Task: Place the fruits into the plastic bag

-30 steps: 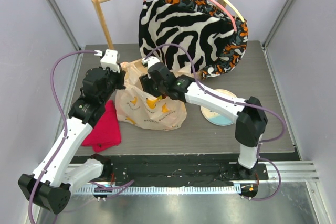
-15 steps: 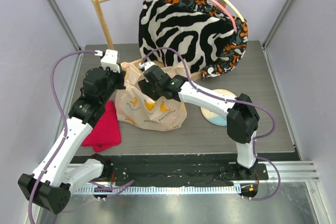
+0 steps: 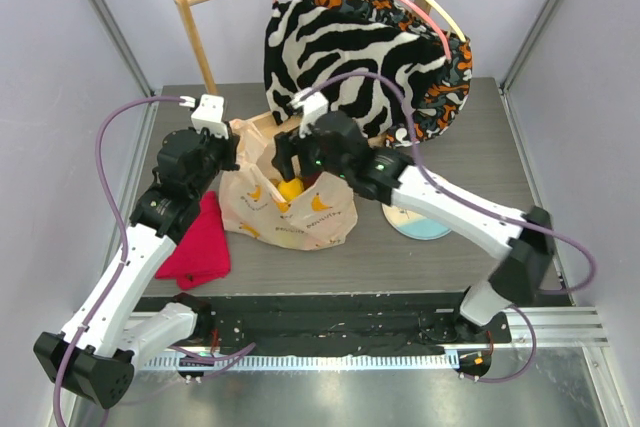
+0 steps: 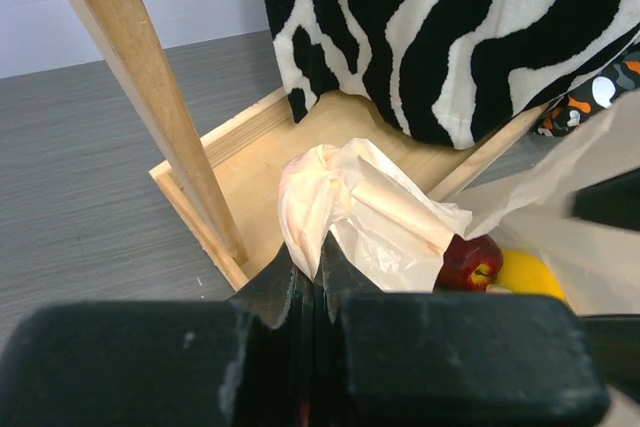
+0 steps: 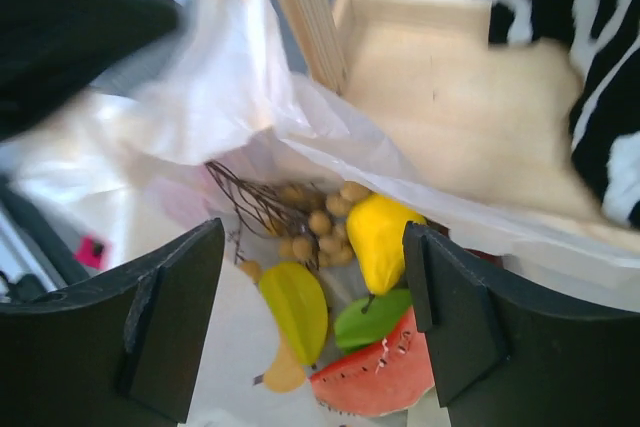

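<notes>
The plastic bag (image 3: 290,209) lies open on the table, printed with bananas. My left gripper (image 3: 226,139) is shut on the bag's handle (image 4: 318,202) and holds it up. My right gripper (image 3: 288,159) is open and empty, just above the bag's mouth. In the right wrist view, the bag holds a yellow lemon (image 5: 382,230), brownish grapes (image 5: 310,217), a yellow-green fruit (image 5: 296,309), a green fruit (image 5: 372,321) and a watermelon slice (image 5: 372,379). The left wrist view shows a dark red apple (image 4: 467,262) and the lemon (image 4: 533,275) inside.
A wooden rack (image 3: 200,47) with a zebra-striped garment (image 3: 360,57) stands behind the bag, on a wooden base (image 4: 250,152). A red cloth (image 3: 200,244) lies left of the bag. A white-and-blue plate (image 3: 420,222) lies to the right.
My right gripper has risen out of the bag's mouth and opened, and the right arm has swung out to the right. The lemon now shows inside the bag. The left arm has not moved.
</notes>
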